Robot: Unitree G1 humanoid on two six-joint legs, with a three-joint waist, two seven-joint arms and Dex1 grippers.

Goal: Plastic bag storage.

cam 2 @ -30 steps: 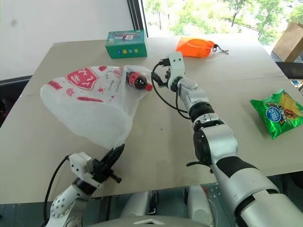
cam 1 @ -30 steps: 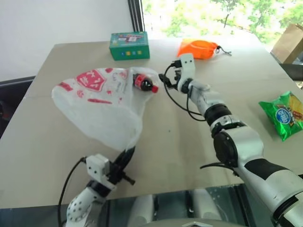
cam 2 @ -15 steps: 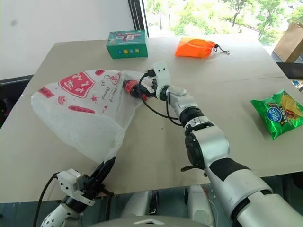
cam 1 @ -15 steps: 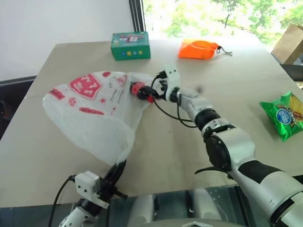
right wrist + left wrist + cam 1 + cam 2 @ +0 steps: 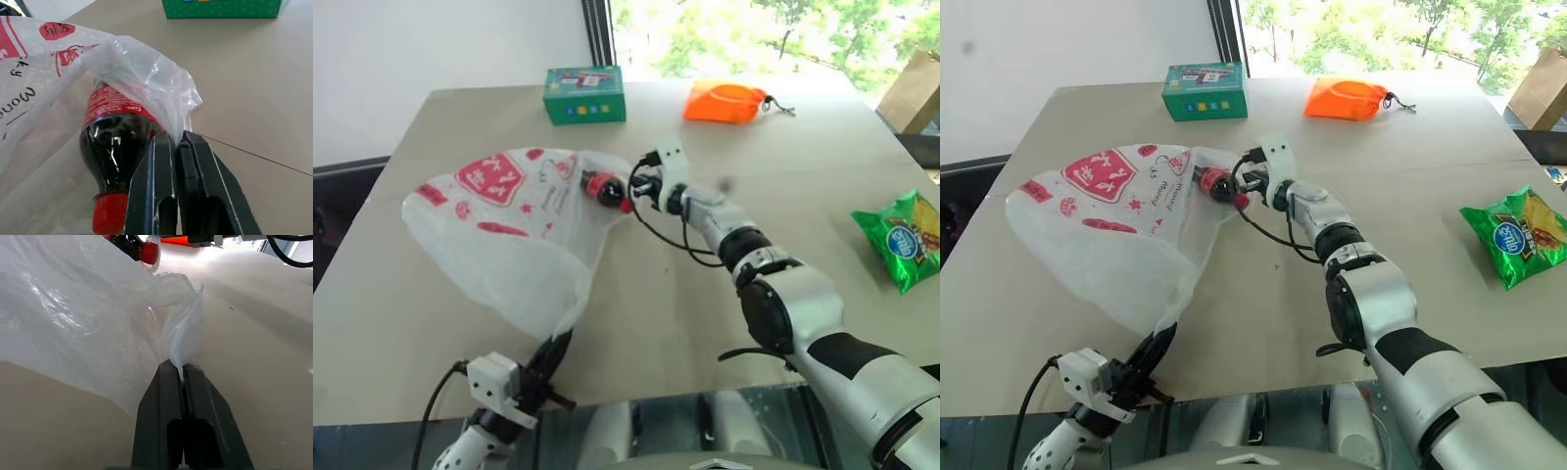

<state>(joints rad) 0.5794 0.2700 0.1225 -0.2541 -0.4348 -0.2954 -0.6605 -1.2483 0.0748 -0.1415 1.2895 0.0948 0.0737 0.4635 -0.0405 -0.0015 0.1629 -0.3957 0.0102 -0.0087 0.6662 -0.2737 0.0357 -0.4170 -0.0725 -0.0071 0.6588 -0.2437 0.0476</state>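
From the head view, the crinkly translucent white plastic bag with red print [image 5: 514,230] lies spread on the beige table [image 5: 636,323], a small dark cola bottle [image 5: 607,188] in its mouth. The right gripper [image 5: 641,184], open a moment ago, has snapped shut. Left wrist view: the left gripper [image 5: 182,377] pinches a bag corner. Right wrist view: the fingers [image 5: 156,196] clamp the rim, so gathering can likely start.

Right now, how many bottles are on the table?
1: a dark cola bottle lying at the plastic bag mouth, beside the right gripper. The bag could hide others.

silver-grey jointed arm [image 5: 803,313], black cables, white wrist camera block [image 5: 671,157], black fingers [image 5: 156,196].
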